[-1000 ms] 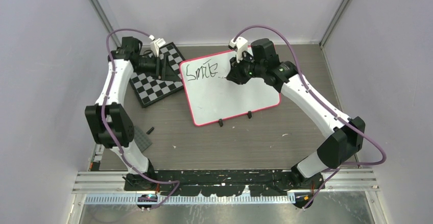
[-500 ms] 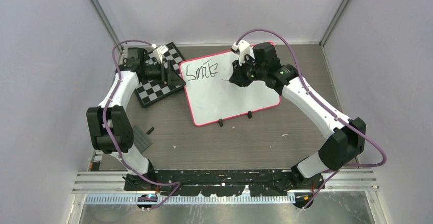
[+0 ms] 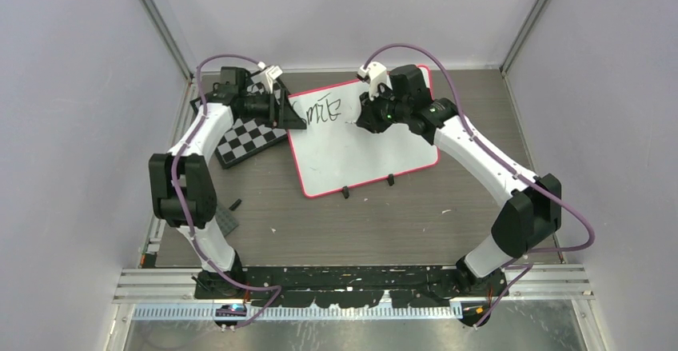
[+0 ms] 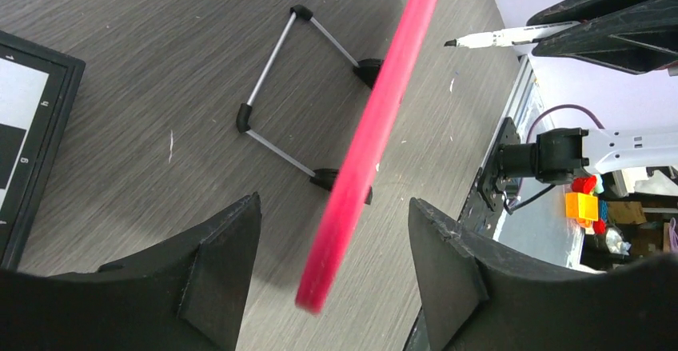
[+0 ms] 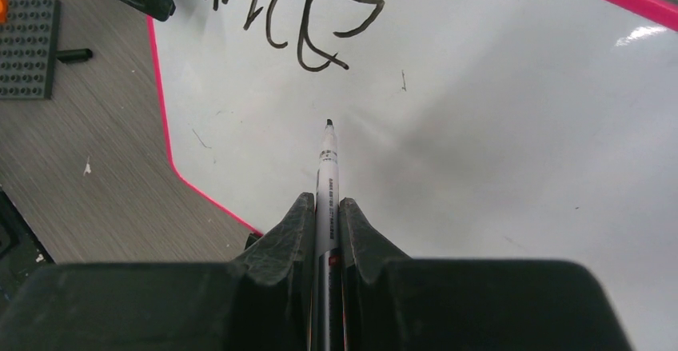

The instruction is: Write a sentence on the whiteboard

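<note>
The whiteboard (image 3: 360, 151) leans on a wire stand (image 4: 272, 87) mid-table, pink-framed. Of the sentence (image 3: 324, 113), only "Smile" shows, in black along the top left (image 5: 304, 15). My right gripper (image 3: 364, 119) is shut on a white marker (image 5: 328, 167). The marker tip hangs close over the white surface (image 5: 480, 127), just past the last letter. My left gripper (image 3: 284, 111) is open at the board's upper left corner. The pink frame edge (image 4: 356, 175) runs between the left gripper's (image 4: 334, 203) fingers without touching them. It hides the word's first letter from above.
A black-and-white chessboard (image 3: 244, 139) lies left of the whiteboard, under the left arm. A grey studded plate (image 3: 224, 219) and a small black piece (image 3: 235, 204) lie near the left front. Enclosure walls close off the back and sides.
The left arm swung right from over the chessboard to the whiteboard's upper left corner, now straddling its frame. The right gripper with the marker shifted only slightly.
</note>
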Tool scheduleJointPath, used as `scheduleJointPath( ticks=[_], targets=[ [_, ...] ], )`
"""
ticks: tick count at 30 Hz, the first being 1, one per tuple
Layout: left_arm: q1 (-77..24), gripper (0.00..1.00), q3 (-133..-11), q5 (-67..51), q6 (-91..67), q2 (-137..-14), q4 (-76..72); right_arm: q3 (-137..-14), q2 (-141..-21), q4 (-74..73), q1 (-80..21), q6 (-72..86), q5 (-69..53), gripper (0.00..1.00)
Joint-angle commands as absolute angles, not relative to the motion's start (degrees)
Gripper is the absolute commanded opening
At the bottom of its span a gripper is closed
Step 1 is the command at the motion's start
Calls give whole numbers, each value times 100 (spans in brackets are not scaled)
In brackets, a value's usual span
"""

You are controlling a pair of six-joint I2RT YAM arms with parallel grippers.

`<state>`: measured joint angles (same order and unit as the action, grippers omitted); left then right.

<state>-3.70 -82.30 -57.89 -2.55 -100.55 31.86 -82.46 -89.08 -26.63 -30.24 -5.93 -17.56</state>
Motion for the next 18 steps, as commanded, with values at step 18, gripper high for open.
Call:
scheduleJointPath(
  ticks=[18],
  targets=[
    [-423,38,-8830,-5793,-134,-10379,3184,-8756,-9200,-1859,-3048,-683,-1026,0]
  ],
)
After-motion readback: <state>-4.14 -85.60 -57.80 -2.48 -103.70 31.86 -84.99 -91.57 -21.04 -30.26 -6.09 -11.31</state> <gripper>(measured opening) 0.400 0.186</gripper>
